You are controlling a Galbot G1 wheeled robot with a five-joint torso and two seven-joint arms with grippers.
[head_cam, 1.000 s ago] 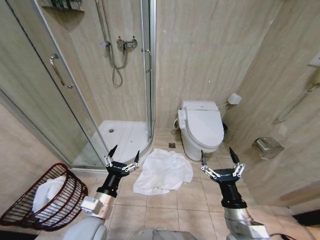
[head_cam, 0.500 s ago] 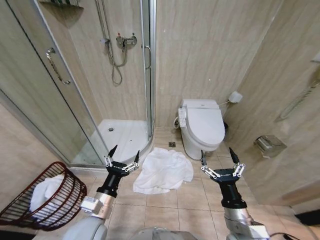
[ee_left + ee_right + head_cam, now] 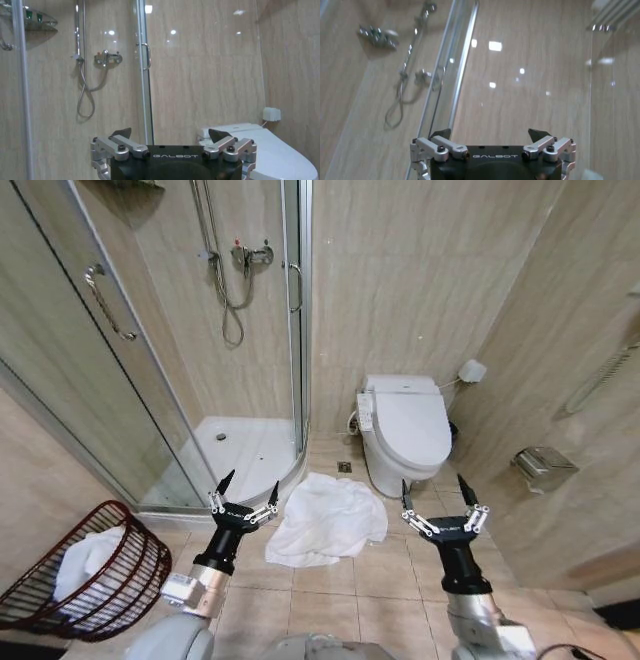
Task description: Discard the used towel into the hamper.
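A crumpled white towel [image 3: 328, 520] lay on the tiled floor [image 3: 330, 600] at the lower centre of the head view, just in front of the curved shower enclosure [image 3: 200, 380] and beside the base of the white toilet [image 3: 405, 430]. The hamper [image 3: 120, 585], a reddish-brown wire basket, sat tipped at the lower left corner of the frame, with another white cloth [image 3: 85, 565] inside it, well apart from the floor towel. The left hand [image 3: 246, 486] hovered at lower centre-left, just to the left of the towel, its dark pointed fingers spread and holding nothing. The right hand [image 3: 438, 486] hung at lower centre-right, to the right of the towel and below the toilet, likewise spread wide and empty. In the left wrist view the left hand [image 3: 171, 133] sat at the bottom edge with fingers apart, the shower hose [image 3: 85, 86] at left and the toilet at lower right. In the right wrist view the right hand [image 3: 490, 133] was equally spread against the beige wall.
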